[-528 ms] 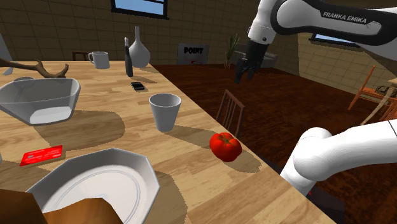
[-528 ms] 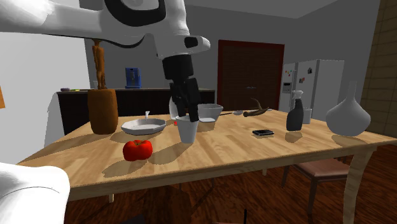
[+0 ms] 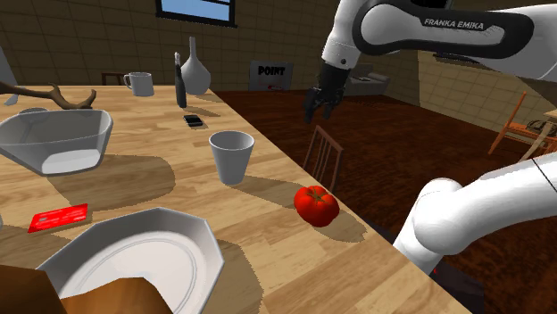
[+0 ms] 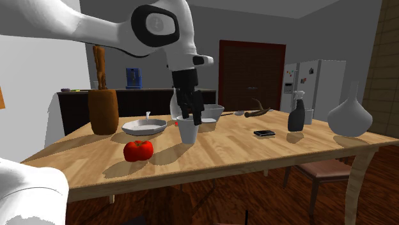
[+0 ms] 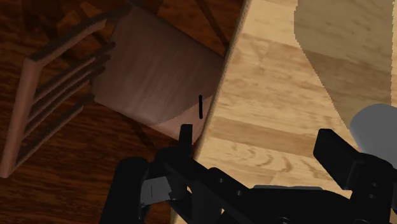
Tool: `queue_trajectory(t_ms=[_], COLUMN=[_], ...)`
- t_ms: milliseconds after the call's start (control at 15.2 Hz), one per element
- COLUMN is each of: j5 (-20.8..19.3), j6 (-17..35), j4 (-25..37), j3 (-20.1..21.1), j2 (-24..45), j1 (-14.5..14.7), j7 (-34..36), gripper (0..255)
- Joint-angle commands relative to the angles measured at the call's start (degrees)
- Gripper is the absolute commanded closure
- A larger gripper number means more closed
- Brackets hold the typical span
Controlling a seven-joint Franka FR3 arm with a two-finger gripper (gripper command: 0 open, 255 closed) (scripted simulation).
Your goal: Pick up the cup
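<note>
The cup [image 3: 231, 157] is a plain, pale grey-white tumbler with no handle; it is wider at the rim than at the foot, its mouth is open, and the inside is a flat grey; it stands upright on the wooden table [image 3: 161, 192] and throws a soft shadow across the boards; it sits near the table's long edge, between the big white bowl [image 3: 36, 152] on the shoulder view's left and the red tomato [image 3: 316, 205] lower right, apart from both.

The gripper [image 3: 316, 111] hangs in the air up and to the right of the cup in the shoulder view, over the table's edge and the brown chair [image 3: 323, 153] beside it; it touches nothing.

In the wrist view the two black fingers [image 5: 333, 149] stand wide apart with only the table's edge and the chair seat between them; the cup's pale rim lies just outside one finger, not between the two; the pincer is wide and holds nothing.
</note>
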Motion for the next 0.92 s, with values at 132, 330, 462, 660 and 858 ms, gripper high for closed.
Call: queue_trajectory(t_ms=[132, 330, 462, 660, 858], j5=[3.3, 5.7, 7.1, 9.2, 11.0], j6=[3.6, 6.1, 7.7, 9.9, 11.8], j4=[2.6, 4.7, 6.4, 9.3, 12.8], j3=[1.4, 2.6, 3.4, 4.7, 5.9], j2=[5.9, 10.3, 13.3, 17.9, 22.7], j1=[1.7, 3.0, 3.9, 5.1, 6.3], j7=[1.3, 2.4, 3.0, 3.8, 4.6], gripper=[0, 0, 0, 0, 0])
